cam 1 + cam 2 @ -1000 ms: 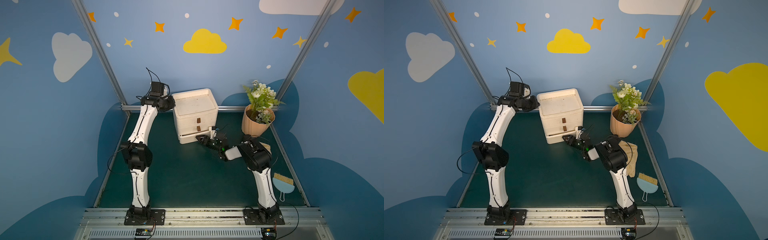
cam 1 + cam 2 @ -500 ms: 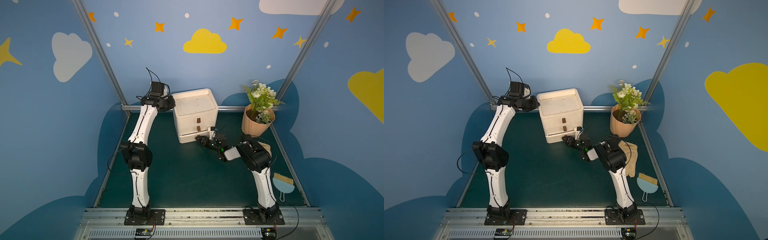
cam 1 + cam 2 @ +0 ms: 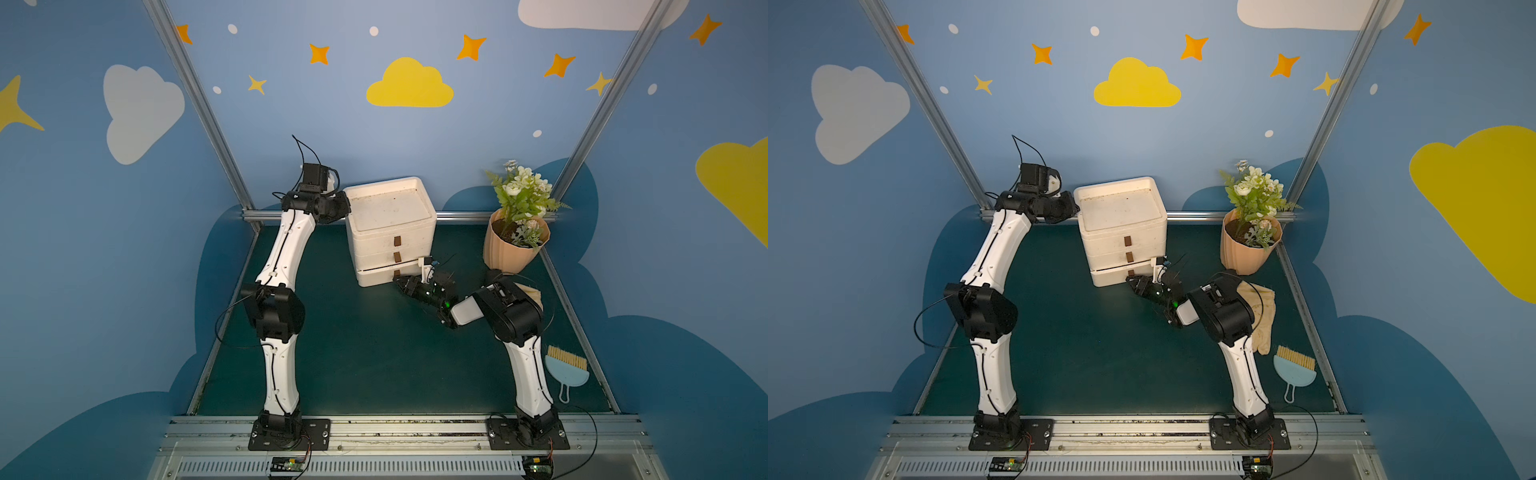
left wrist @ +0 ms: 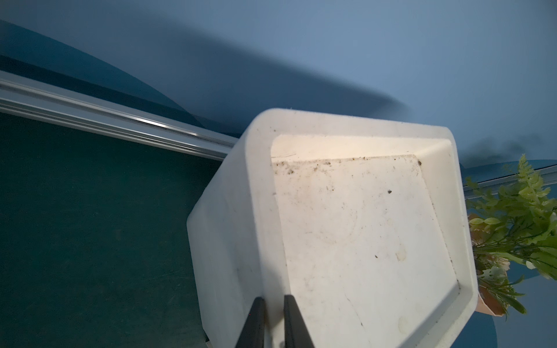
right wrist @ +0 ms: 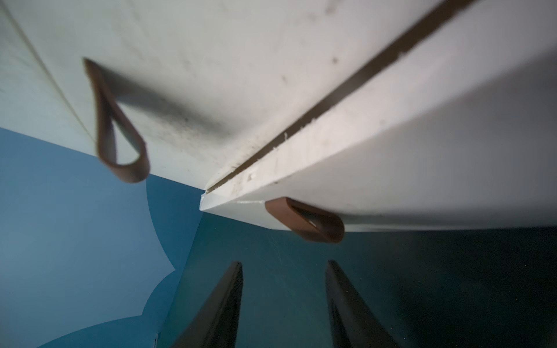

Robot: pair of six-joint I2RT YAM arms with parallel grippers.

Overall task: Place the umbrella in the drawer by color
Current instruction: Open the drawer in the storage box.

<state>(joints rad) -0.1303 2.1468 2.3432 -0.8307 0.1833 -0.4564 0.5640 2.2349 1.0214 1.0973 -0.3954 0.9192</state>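
The white drawer unit [image 3: 390,232] [image 3: 1121,232] stands at the back of the green mat, with three drawers and brown loop handles. Its bottom drawer [image 3: 374,279] sticks out slightly. My left gripper [image 3: 343,208] [image 4: 273,298] is shut on the unit's top rim [image 4: 265,241], one finger on each side of the wall. My right gripper [image 3: 401,284] [image 5: 284,263] is open, low over the mat, just short of the bottom drawer's handle [image 5: 304,221], with nothing between its fingers. The middle drawer's handle [image 5: 117,126] hangs further off. The umbrella is out of view.
A potted plant [image 3: 513,249] stands at the back right. A beige glove [image 3: 1262,316] lies behind my right arm, and a blue hand brush [image 3: 566,370] lies by the right rail. A metal rail [image 3: 457,216] runs along the back edge.
My right gripper has shifted slightly at the bottom drawer's front. The left arm and the drawer unit have not moved.
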